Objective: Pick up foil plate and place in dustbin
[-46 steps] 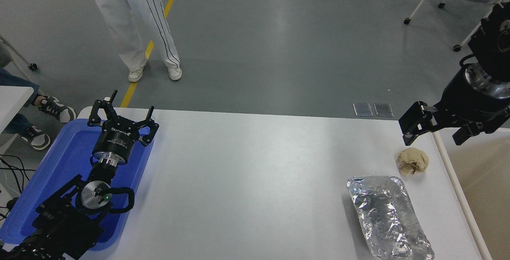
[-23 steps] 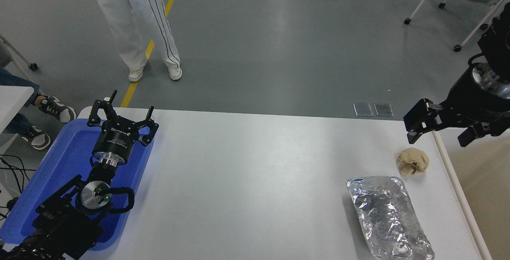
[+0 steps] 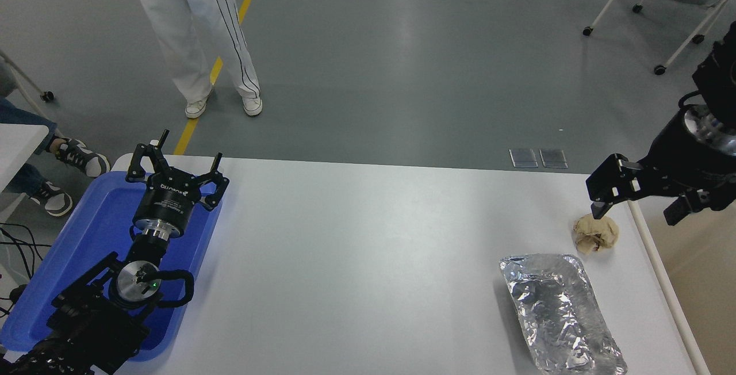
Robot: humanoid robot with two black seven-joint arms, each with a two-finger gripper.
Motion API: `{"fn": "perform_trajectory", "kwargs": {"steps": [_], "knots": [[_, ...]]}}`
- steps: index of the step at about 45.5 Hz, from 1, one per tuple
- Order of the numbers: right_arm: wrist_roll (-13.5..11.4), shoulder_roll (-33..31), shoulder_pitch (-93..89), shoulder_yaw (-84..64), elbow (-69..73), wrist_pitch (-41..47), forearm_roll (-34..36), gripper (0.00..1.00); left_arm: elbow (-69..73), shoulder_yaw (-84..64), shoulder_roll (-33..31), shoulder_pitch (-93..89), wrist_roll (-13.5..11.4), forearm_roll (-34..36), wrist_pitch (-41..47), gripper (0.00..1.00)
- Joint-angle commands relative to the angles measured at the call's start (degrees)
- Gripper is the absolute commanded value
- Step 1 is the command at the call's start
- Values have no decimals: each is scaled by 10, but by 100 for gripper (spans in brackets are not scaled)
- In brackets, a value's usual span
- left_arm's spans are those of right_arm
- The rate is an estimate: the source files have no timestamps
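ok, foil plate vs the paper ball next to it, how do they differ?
The foil plate is shiny, crinkled silver; the paper ball is matte tan. The plate is a shallow rounded rectangle and much larger; the ball is a small crumpled lump. The plate lies nearer the camera; the ball sits just beyond it, right under the open right gripper. Both rest on the white table near its right edge, beside the dustbin.

The foil plate lay at the lower right of the table, with the paper ball just above it. The dustbin stood along the table's right edge. At the lower left sat the tray, the left gripper over its upper end.
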Motion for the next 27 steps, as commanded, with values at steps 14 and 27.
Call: {"fn": "perform_trajectory", "kwargs": {"steps": [14,27], "knots": [[-2,-18,-145,113,-66,0,-120,94,0,0,0,1,-1,0,0,100],[-2,-24,-210,137,-93,0,-158,91,0,0,0,1,-1,0,0,100]]}}
